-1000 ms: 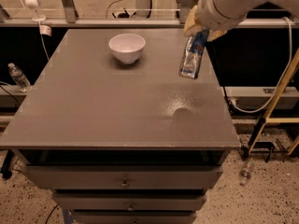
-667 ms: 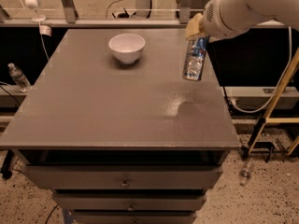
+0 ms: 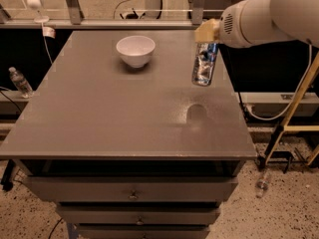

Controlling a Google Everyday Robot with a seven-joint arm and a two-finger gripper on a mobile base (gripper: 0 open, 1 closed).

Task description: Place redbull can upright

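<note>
The redbull can [image 3: 205,63], slim, blue and silver, hangs nearly upright above the right side of the grey table [image 3: 99,113], clear of its surface. My gripper [image 3: 208,35] holds it by its top end, with yellowish fingers [image 3: 205,32] closed around it. The white arm [image 3: 269,14] reaches in from the upper right. The can's shadow falls on the table below and slightly left of it. The can's top is hidden by the gripper.
A white bowl [image 3: 135,50] stands at the table's back middle, left of the can. The table's right edge is close to the can. Drawers sit under the front edge. A plastic bottle [image 3: 19,81] lies on the floor at right.
The gripper has turned in place, still holding the can; the can stays held above the table, hanging nearly upright.
</note>
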